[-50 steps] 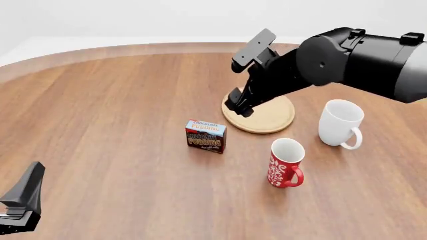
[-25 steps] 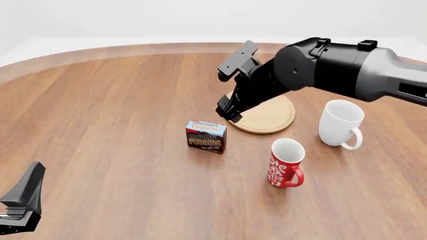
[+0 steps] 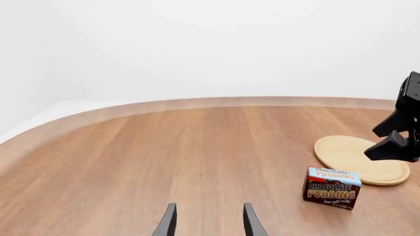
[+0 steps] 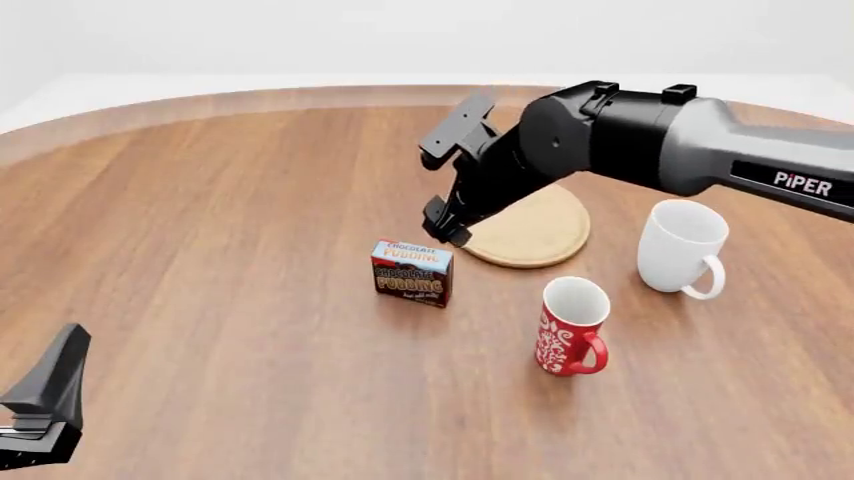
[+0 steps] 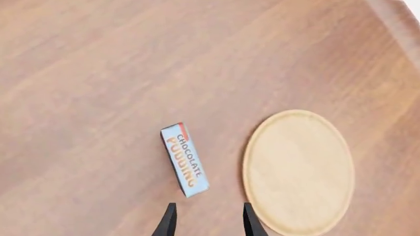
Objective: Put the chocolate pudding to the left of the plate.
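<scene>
The chocolate pudding [image 4: 411, 272] stands upright on the table, in front of and left of the plate [image 4: 541, 235]. It also shows in the left wrist view [image 3: 331, 187] and, from above, in the right wrist view [image 5: 185, 159]. My right gripper [image 4: 445, 222] is open and empty. It hovers above the plate's left edge, just behind and right of the pudding. Its fingertips [image 5: 169, 219] frame the gap between the pudding and the plate [image 5: 298, 171]. My left gripper [image 4: 54, 385] is open and empty at the near left, far from both.
A white mug [image 4: 683, 248] stands right of the plate. A red patterned mug [image 4: 571, 325] stands in front of the plate, to the right of the pudding. The right arm [image 4: 627, 135] reaches over the plate's far side. The table's curved far edge [image 4: 267, 98] runs behind.
My right gripper has moved left and a little nearer, from over the plate toward the pudding. The pudding, the mugs and the left gripper have not moved.
</scene>
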